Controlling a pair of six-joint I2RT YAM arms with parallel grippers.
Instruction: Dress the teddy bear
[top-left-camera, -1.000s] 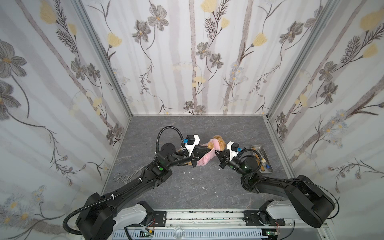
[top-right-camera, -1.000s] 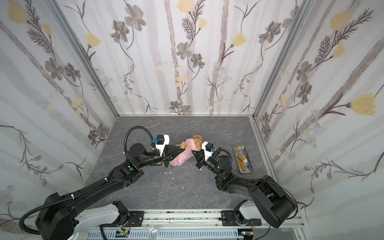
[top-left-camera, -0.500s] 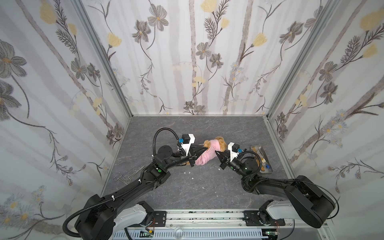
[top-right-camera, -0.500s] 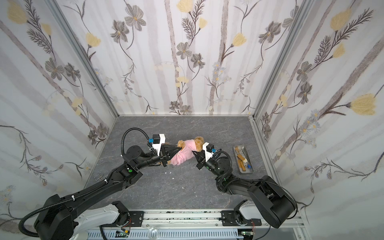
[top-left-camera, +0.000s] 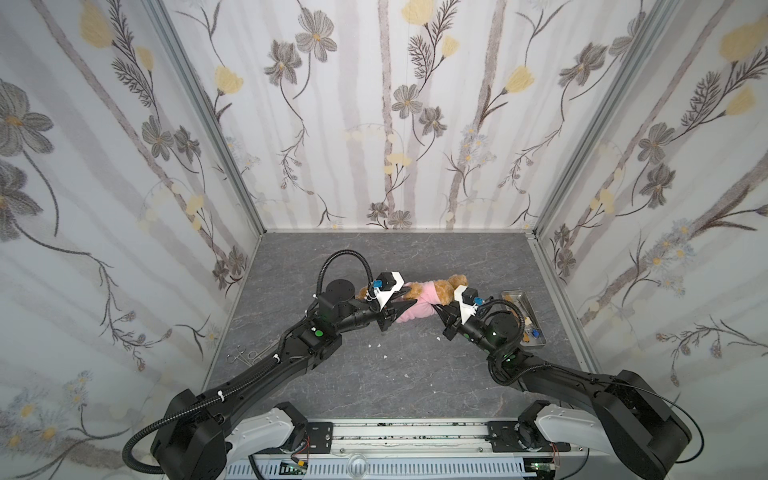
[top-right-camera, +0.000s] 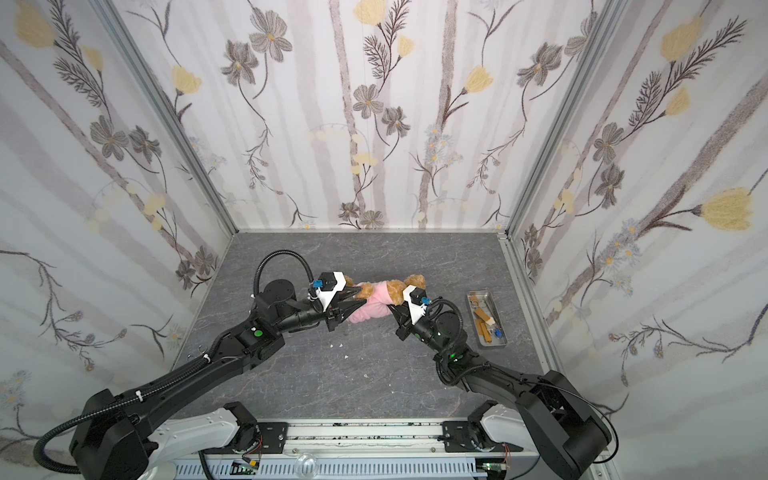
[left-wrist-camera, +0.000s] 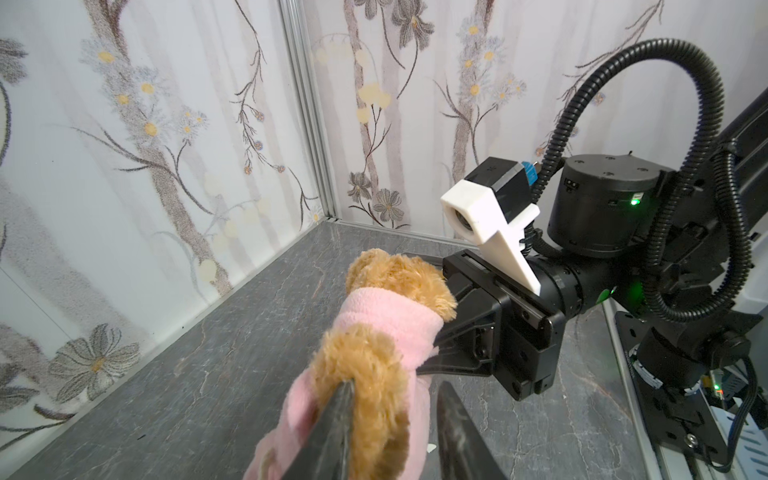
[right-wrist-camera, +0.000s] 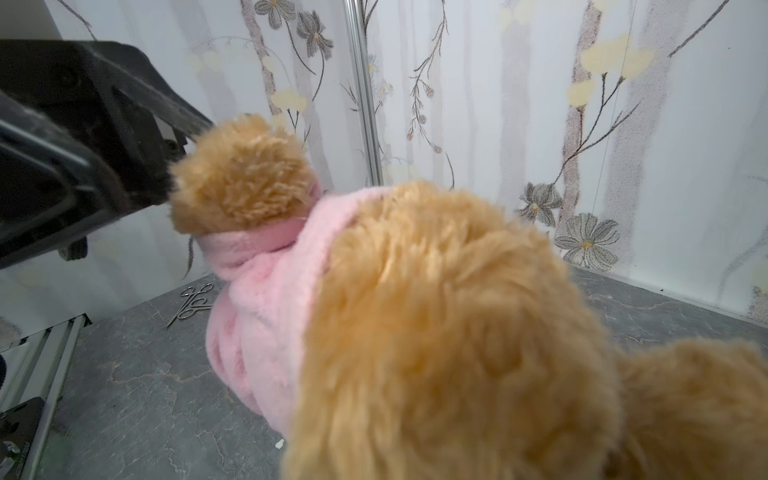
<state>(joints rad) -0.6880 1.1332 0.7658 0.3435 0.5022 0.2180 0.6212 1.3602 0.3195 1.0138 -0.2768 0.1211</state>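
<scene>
The teddy bear, golden-brown and fluffy, hangs above the grey floor with a pink hoodie round its body. My left gripper is open. One of its fingers lies against a furry limb and the other stands clear of it. My right gripper is shut on the hoodie just below the bear's head. In the right wrist view the bear's fur hides that gripper's jaws, and a paw pokes out of a pink cuff.
A metal tray with small tools stands at the right by the wall. Steel scissors lie at the left edge of the floor. Small white scraps dot the floor in front of the bear. Papered walls close three sides.
My left gripper's jaws have parted; they were shut beside the bear's arm before. The bear and hoodie have shifted slightly toward the back. The right gripper keeps its grip.
</scene>
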